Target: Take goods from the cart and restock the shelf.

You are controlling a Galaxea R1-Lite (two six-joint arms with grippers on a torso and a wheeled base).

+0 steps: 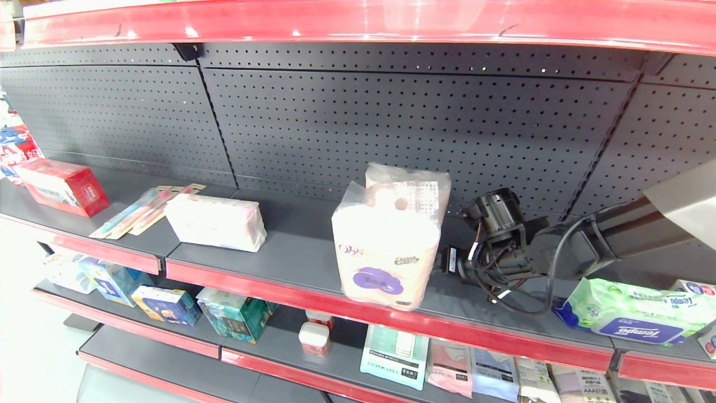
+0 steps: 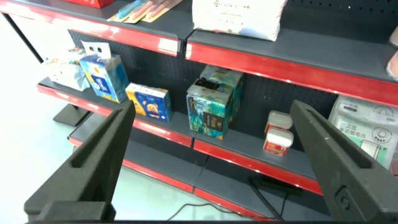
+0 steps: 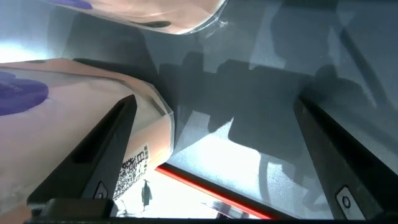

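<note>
White plastic-wrapped toilet paper pack [image 1: 389, 240] stands upright on the grey shelf [image 1: 291, 246], long axis vertical, bottom right at the red front edge [image 1: 251, 285]. Your right claw [image 3: 214, 155] sits just beside it, on the pack's right flank and low to the shelf board, fingers spread wide, pinching nothing. In the right wrist view one finger [image 3: 99, 168] lies along the pack's wrapped corner; touching or just clear, can't tell. So the pack lies to the left of that claw, and the right arm is by far the nearer one.

Left claw [image 2: 211, 155] hangs low, facing the lower shelves, also spread and empty.

My read: the pack is placed, and the next move is either a pull-back of the right arm or a nudge to seat the pack deeper. Watch the front edge: a sideways drag of the finger could tip the tall pack off it.

Around it:
- White tissue pack [image 1: 215, 221], well apart to the left.
- Toothbrushes [image 1: 142, 210] and a red box [image 1: 64, 187], farther left.
- Green wipes pack [image 1: 632, 313], on the right, under the right arm, near the way out.
- Pegboard wall [image 1: 391, 123] behind, with free board between it and the pack.
</note>
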